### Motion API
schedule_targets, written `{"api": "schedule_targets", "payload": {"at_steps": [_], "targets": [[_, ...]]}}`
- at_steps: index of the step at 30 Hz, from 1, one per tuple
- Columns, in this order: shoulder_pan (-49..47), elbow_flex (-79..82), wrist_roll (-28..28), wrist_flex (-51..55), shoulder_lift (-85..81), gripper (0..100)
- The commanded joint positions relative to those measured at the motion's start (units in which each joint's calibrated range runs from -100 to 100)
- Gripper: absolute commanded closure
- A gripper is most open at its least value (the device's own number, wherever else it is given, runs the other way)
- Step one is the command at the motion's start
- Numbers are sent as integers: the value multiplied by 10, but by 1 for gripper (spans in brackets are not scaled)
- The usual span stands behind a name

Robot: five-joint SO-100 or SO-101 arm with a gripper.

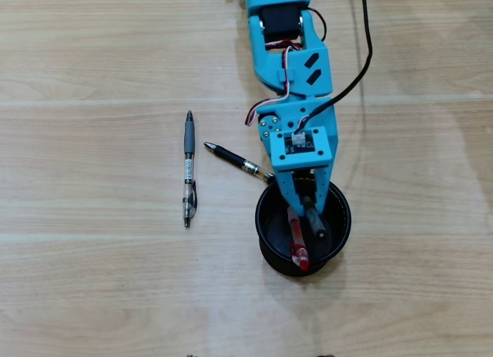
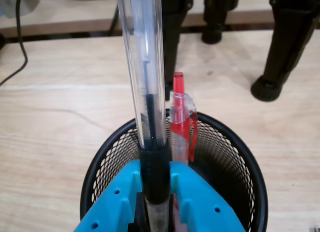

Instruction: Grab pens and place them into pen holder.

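Starting at the left of the overhead view, we see a grey-gripped clear pen [image 1: 188, 170] lying alone on the pale wooden table [image 1: 92, 280], well apart from the holder. Next comes a black pen with a metal band [image 1: 237, 161], its far end reaching the rim of the black wire-mesh pen holder [image 1: 267, 241]. We judge this one a hazard: if the holder shifts, the pen could roll or skid.

Over the holder hangs the blue plastic gripper [image 1: 306, 218], and in the wrist view its jaws are clenched on a clear-barrelled pen with a black grip [image 2: 148, 91], held upright above the cup. A red pen [image 2: 181, 119] already stands inside, just beside it. If we let go now, the clear pen could strike the red one or tip over the rim, and the gripper could nudge the holder.

In the overhead view the arm covers part of the held pen. The wrist view cuts off its lower tip, so we cannot tell how deep it sits or whether it touches the bottom.
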Motion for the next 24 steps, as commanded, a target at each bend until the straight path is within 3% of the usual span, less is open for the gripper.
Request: {"api": "schedule_targets", "payload": {"at_steps": [1,15,18,24], "targets": [[6,-10,17,-34,-6,88],[23,-4,47,-36,-59,88],[44,-15,104,89,-116,88],[148,-135,238,526,-198,88]]}}
